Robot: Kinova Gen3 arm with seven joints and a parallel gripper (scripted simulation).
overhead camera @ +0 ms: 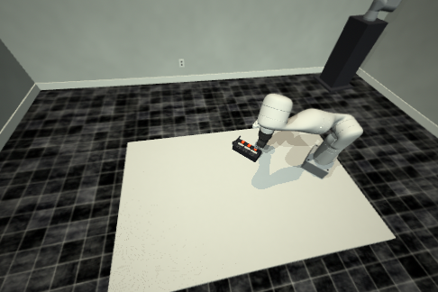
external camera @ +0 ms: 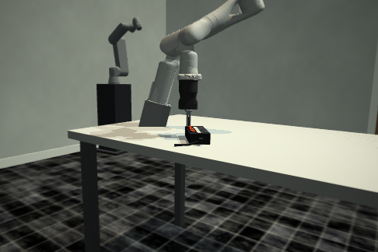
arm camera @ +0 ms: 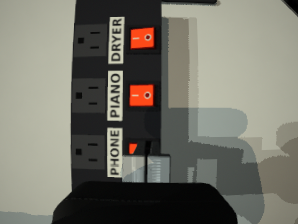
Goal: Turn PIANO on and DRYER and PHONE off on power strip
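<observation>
A black power strip [overhead camera: 246,149] [external camera: 197,134] [arm camera: 89,90] lies flat on the white table [overhead camera: 211,212] [external camera: 299,155], right way up. In the wrist view it carries three labelled red rocker switches: DRYER [arm camera: 143,38], PIANO [arm camera: 141,95] and PHONE [arm camera: 133,147]. My gripper [arm camera: 148,155] [external camera: 188,118] [overhead camera: 257,147] is shut, with nothing between the fingers. Its tips point straight down onto the PHONE switch and cover most of it. I cannot tell which way each switch is set.
The strip's black cord [external camera: 182,145] sticks out of the DRYER end. My arm's base [overhead camera: 320,164] [external camera: 155,113] stands on the table near the strip. A second arm on a black pedestal [overhead camera: 352,50] [external camera: 113,103] stands on the floor beyond the table.
</observation>
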